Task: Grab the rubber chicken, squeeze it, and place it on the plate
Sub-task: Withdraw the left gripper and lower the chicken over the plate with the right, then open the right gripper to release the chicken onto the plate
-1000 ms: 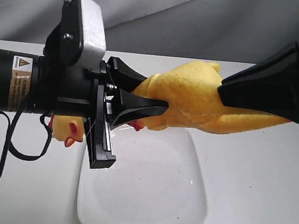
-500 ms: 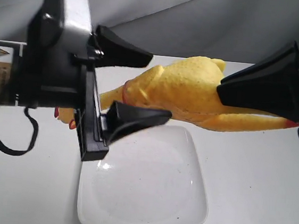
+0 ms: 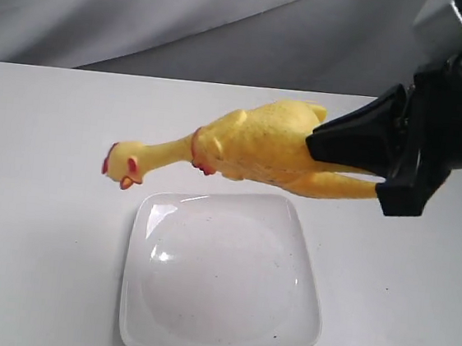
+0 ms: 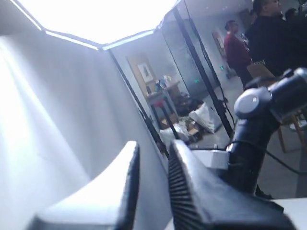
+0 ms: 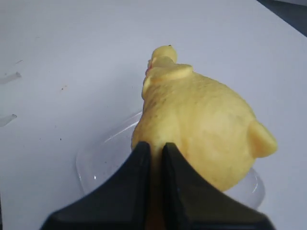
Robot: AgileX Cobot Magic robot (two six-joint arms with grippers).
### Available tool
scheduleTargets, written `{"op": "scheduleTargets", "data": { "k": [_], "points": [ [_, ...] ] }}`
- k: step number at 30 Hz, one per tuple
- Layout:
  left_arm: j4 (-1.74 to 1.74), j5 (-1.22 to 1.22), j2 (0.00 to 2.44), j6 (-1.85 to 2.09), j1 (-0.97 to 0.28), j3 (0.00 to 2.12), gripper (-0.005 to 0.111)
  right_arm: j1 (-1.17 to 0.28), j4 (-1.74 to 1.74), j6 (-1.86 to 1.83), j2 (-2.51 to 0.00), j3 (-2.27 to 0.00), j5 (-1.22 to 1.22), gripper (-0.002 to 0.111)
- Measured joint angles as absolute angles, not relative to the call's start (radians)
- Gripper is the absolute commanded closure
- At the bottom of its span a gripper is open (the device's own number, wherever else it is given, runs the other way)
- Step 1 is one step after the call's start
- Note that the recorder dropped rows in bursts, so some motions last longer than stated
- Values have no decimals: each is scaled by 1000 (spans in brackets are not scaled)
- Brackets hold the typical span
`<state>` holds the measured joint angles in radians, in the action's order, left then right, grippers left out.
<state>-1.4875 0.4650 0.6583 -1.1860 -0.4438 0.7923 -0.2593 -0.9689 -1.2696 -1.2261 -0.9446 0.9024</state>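
The rubber chicken (image 3: pixel 258 147) hangs level in the air above the plate (image 3: pixel 218 296), its head (image 3: pixel 123 166) out past the plate's far-left corner. My right gripper (image 3: pixel 316 149) is shut on the chicken's leg end. In the right wrist view the chicken's plump body (image 5: pixel 201 124) bulges beyond the right gripper (image 5: pixel 154 146), with the plate (image 5: pixel 96 163) underneath. My left gripper (image 4: pixel 154 143) is out of the exterior view; its wrist view looks up at the room, with a gap between the jaws and nothing in it.
The plate lies on a white table (image 3: pixel 35 227) with a grey cloth backdrop (image 3: pixel 230 24) behind. The left wrist view shows a black robot arm (image 4: pixel 259 124) and people standing in the room (image 4: pixel 268 38).
My left gripper opened, let go of the chicken's body and withdrew out of the exterior view to the left. The chicken now hangs from the right gripper alone, its neck and head in full view.
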Motion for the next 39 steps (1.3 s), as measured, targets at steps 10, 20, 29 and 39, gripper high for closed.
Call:
{"op": "scheduleTargets", "data": {
  "k": [10, 20, 29, 39],
  "points": [
    [-1712, 426, 528, -1397, -444, 792, 106, -571, -763, -1203, -1304, -926, 499, 108],
    [-1745, 402, 528, -1448, -444, 733, 106, -685, -616, -1073, -1305, -640, 91, 108],
    [-1745, 402, 528, -1448, -444, 728, 106, -685, -709, -1069, -1311, -506, 63, 86],
    [-1745, 402, 528, -1448, -444, 728, 106, -685, -823, -1069, -1340, -459, 96, 50]
  ]
}}
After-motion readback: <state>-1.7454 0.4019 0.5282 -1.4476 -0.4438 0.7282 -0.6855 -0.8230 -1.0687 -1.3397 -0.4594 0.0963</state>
